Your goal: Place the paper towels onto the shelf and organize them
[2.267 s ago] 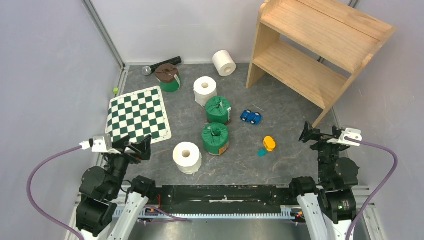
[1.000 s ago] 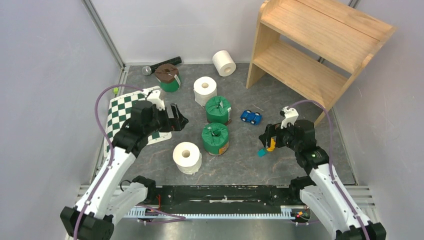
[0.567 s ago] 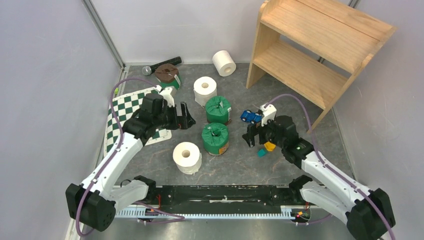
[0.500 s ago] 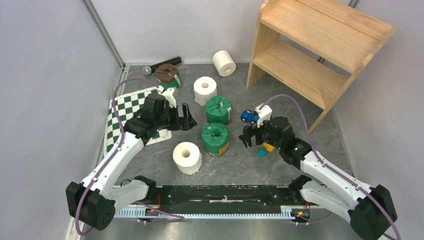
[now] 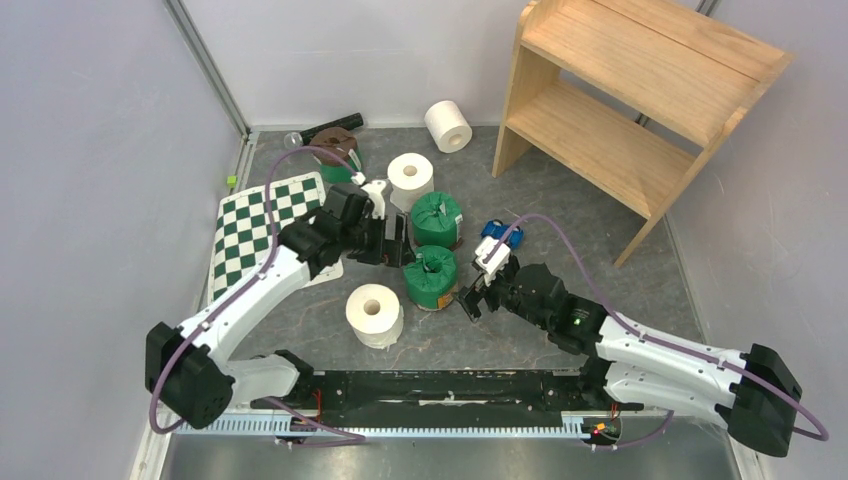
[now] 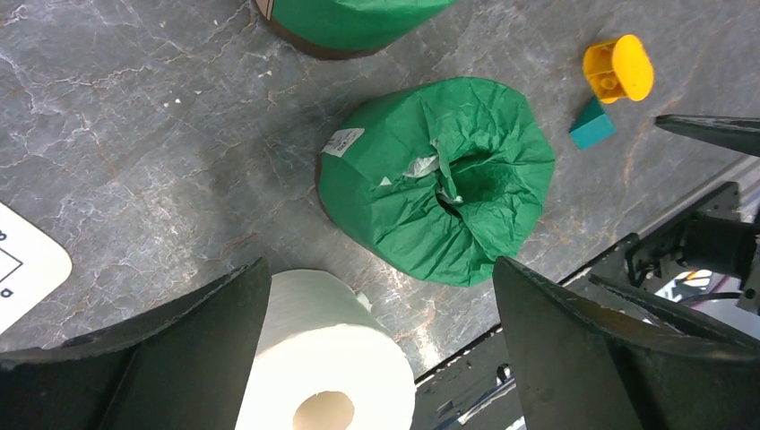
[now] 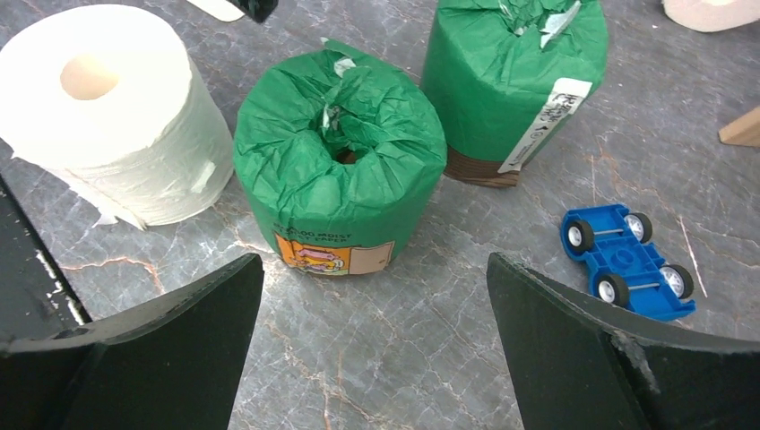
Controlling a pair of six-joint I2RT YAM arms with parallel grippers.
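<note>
Reaching inward, the left end effector (image 5: 396, 245) and right end effector (image 5: 471, 297) flank the green-wrapped roll (image 5: 431, 278), both spread apart.

Top: looks down from high behind, wide, over everything. Wrists: look down close, from either side, on one shared green roll (image 6: 439, 184) and the white roll (image 6: 323, 358) beside it.

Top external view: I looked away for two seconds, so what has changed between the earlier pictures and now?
The left hand and right hand swung in from the sides and now flank the nearer green-wrapped roll. Both are open and hold nothing. That roll, the shelf and the blue toy car have not moved.
</note>
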